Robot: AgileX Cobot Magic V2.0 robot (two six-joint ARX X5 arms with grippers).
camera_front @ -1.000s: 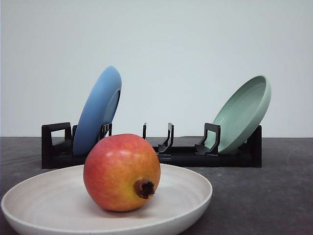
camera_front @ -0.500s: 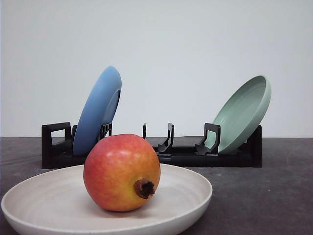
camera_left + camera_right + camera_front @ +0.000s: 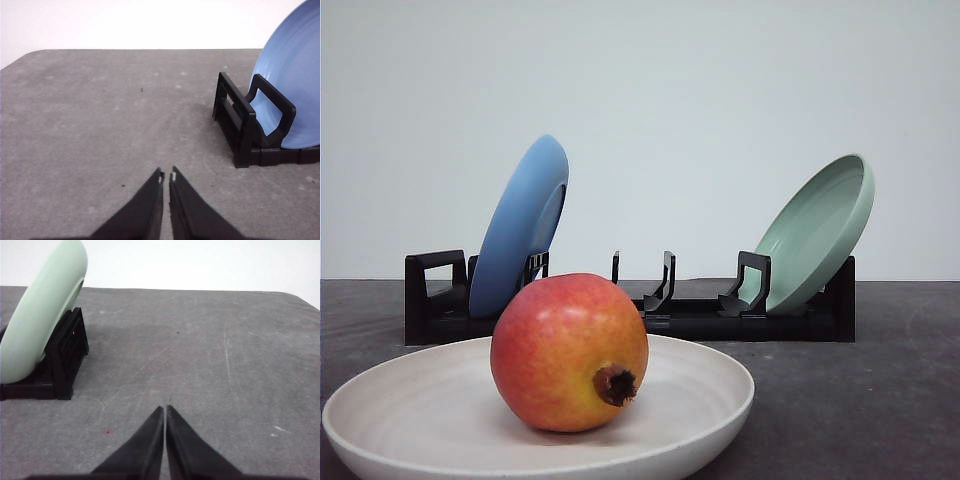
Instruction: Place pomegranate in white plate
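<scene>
Both claws, left claw (image 3: 166,176) and right claw (image 3: 164,408), closed, empty | pomegranate (image 3: 569,351) in white plate (image 3: 410,410), crown toward camera

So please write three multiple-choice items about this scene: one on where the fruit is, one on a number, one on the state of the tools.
1. Where is the pomegranate?
A. In the white plate
B. In the rack
C. On the bare table

2. How many plates stand in the rack?
A. One
B. Two
C. Three

3. How are the left tool and the right tool?
A. Both wide open
B. Both shut and empty
C. One holds the fruit

Answers:
1 A, the fruit rests inside the plate's rim.
2 B, a blue plate and a green plate lean in it.
3 B, both pairs of fingers meet over the bare table.
</scene>
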